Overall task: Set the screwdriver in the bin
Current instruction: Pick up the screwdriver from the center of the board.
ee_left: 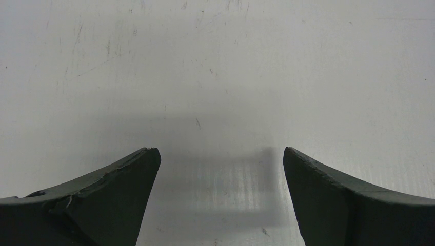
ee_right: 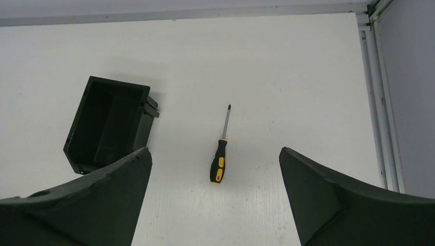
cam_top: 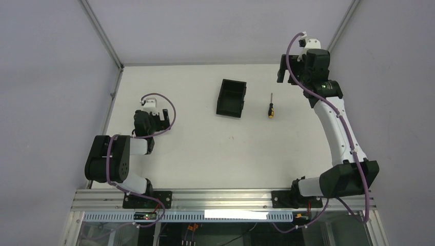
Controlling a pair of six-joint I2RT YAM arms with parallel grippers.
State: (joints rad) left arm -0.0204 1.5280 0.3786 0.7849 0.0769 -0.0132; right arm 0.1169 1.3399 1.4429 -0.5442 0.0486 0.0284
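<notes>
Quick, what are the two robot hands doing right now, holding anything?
Left hand: open, holding nothing.
Right hand: open, holding nothing; the screwdriver lies loose, not gripped.

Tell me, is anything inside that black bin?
The bin looks empty; the screwdriver lies outside, on the table. A finger covers its near corner in the right wrist view.

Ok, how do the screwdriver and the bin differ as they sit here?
Size: the screwdriver is slim and shorter than the bin.
Colour: the bin is all black; the screwdriver has a black-and-yellow handle and a thin metal shaft.
Pose: the bin stands open side up and empty; the screwdriver lies flat, tip toward the table's far edge.
Both rest on the white table, apart from each other, untouched.
</notes>
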